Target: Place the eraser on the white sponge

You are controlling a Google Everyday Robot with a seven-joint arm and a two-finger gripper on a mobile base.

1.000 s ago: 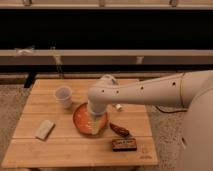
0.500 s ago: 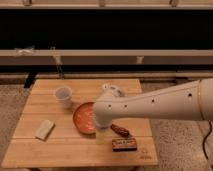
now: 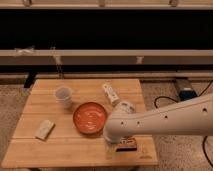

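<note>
The eraser [image 3: 129,144], a dark block with an orange-tan band, lies near the front right edge of the wooden table [image 3: 60,150]; the arm covers its left part. The gripper [image 3: 113,149] hangs from the big white arm [image 3: 165,120] that reaches in from the right, and it sits near the eraser's left end, well above the table. The white sponge [image 3: 44,129], a flat cream pad, lies at the table's front left, far from the gripper.
An orange bowl [image 3: 90,117] sits mid-table, just left of the arm. A translucent cup [image 3: 63,96] stands behind it on the left. A white tube lies at the back right. The reddish-brown object is hidden by the arm.
The arm has swung from over the bowl toward the front right and lowered slightly, still well above the eraser. It now covers the reddish-brown object. The other things have not moved.
</note>
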